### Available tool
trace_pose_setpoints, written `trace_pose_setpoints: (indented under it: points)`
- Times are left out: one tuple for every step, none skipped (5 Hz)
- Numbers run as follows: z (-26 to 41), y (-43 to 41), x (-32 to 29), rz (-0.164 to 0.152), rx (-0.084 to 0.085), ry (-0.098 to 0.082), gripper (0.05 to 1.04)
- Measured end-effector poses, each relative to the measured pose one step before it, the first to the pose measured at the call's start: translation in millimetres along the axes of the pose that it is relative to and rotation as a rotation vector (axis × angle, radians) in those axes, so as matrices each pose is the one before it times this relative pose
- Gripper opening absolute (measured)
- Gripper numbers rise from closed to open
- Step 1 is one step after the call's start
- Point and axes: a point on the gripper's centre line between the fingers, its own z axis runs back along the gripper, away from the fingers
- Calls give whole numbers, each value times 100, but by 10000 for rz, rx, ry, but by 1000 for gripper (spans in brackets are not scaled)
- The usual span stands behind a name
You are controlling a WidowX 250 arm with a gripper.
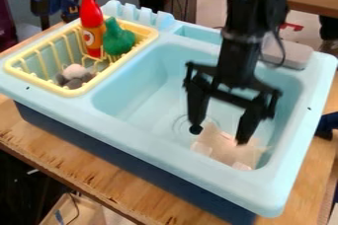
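Pale-blue plastic toy sink (151, 136) with a dark navy base (132, 157), set at a slant on a wooden worktop (109, 189). The black two-finger gripper (219, 135) hangs from the upper part of the view into the deep basin, its fingers spread well apart and pointing down, with nothing pinched between them. Directly below—in the near right part of the basin floor as viewed—lies a crumpled-looking, pale tan, partly shiny piece (228, 153); its material cannot be told. The tip of the finger on the right of the view overlaps the upper part of this piece, though contact cannot be made out. A round drain marking (180, 126) is moulded in the basin floor, beside the finger on the left of the view.

Left of the basin sits a pale-yellow plastic drying rack (74, 92). Its far end holds an upright red bottle with an orange label (92, 17) and, just beside it, a green, rounded object with a narrow top (119, 40). Near the opposite end rests a small grey and pinkish-white object (75, 72). A smooth grey object (290, 54) lies at the sink's far right corner, behind the arm—its kind is unclear.
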Motion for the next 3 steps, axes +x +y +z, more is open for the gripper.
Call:
trace_pose_setpoints:
  points:
    - [3054, 805, 1811, 4, 330, -789, 999]
    - [1932, 1259, -1756, 173, 813, 1213, 999]
    - [929, 384, -4029, -501, 348, 984, 999]
